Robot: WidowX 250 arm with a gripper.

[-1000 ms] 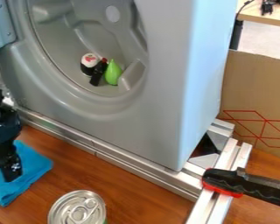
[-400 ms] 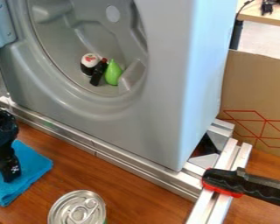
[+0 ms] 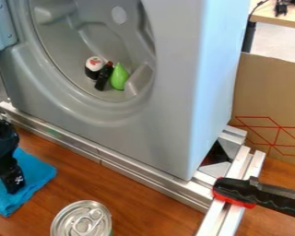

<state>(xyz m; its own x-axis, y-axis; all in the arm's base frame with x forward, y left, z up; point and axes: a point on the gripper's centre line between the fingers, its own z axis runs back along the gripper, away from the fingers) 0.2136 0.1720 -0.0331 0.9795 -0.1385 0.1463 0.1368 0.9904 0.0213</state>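
My black gripper (image 3: 13, 183) is positioned over the soft blue cloth (image 3: 26, 177), apparently touching it; I cannot determine its opening or grip. Right of it sits a round, ridged metal can (image 3: 82, 220); beyond stands the smooth grey drum housing (image 3: 168, 92).

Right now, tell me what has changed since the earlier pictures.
The arm above the hand has sunk lower at the left edge; the hand has barely shifted, still at the blue cloth. Whether it grips the cloth, I cannot tell. The can, clamp and green toy stayed put.
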